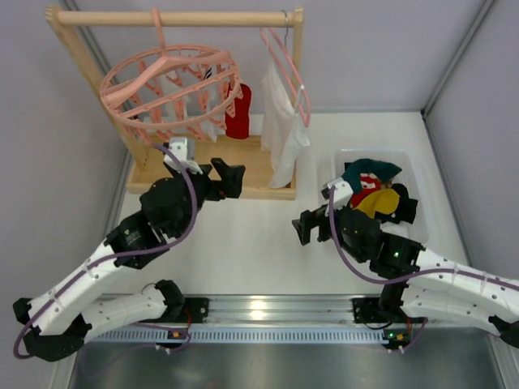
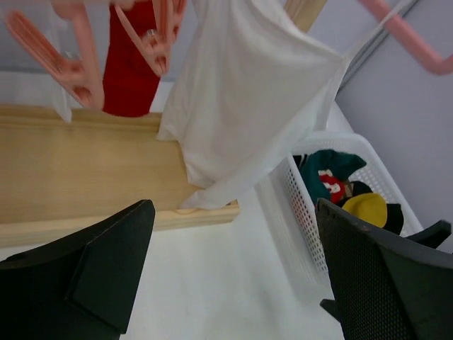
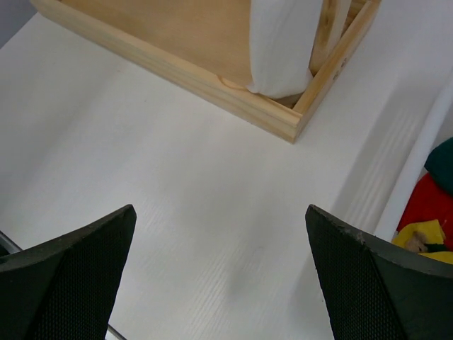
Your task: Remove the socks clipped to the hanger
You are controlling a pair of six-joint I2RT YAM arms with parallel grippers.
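Your left gripper point(image 1: 229, 177) open and empty just below the pink hanger point(image 1: 166, 61), red sock point(image 1: 238, 116) and white socks point(image 1: 212, 128) clipped to it, your right gripper point(image 1: 302, 229) open, empty, well above the table point(image 1: 243, 251), beside the basket point(image 1: 409, 166) holding loose socks point(image 1: 375, 188).

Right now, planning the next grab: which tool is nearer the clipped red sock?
Left. The left tool is just in front of the red sock; the right tool is farther, by the basket.
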